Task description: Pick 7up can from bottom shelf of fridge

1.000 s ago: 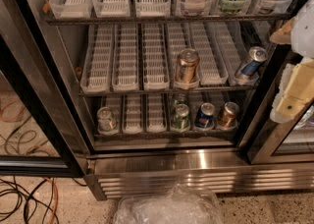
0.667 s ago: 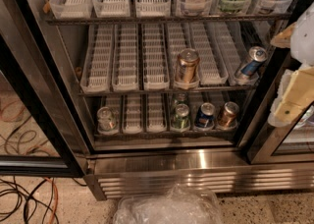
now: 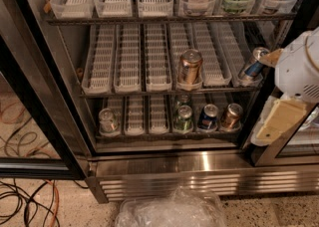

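Ok so starting on the left: the loose cables (image 3: 25, 201) on the floor look like a snag risk if the base rolls that way. The 7up can (image 3: 107, 120) sits upright and alone in the leftmost lane of the bottom shelf (image 3: 135, 121), near the front edge. The rack above (image 3: 144, 90) hangs low over it, so I reckon a steep approach could clip that rack. There's a crinkly plastic bag (image 3: 169, 211) on the floor in front of the fridge (image 3: 199, 164), which might get in the way too. Further right sit a green can (image 3: 183, 119), a blue can (image 3: 208, 116) and a copper can (image 3: 231, 116), and the green one is the easy wrong grab. The gripper (image 3: 275, 121) is way over on the right, well apart from the target and just beside a tilted can (image 3: 251, 64) it could knock. It's fully open.
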Robot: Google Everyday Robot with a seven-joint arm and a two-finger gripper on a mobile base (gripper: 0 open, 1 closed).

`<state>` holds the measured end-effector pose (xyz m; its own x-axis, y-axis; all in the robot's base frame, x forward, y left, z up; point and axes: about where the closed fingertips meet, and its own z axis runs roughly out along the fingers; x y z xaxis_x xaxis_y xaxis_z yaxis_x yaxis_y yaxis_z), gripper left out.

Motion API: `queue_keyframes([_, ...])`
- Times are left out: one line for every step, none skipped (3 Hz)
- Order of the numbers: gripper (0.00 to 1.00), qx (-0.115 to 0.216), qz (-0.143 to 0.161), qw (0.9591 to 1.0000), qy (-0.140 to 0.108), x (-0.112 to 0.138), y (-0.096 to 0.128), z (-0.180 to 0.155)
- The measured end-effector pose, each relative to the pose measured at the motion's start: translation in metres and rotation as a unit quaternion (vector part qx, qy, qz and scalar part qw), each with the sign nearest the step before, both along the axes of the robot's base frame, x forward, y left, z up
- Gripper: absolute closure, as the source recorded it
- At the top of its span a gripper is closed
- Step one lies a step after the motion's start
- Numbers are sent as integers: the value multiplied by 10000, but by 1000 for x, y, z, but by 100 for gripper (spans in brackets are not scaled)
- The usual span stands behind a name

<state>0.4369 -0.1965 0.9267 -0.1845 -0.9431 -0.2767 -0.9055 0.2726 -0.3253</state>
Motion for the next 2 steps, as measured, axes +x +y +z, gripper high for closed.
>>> queue_keyframes([0,162,191,9996,-116,5,17,-30])
queue_keyframes([0,366,280,9989,-119,9,33,-63])
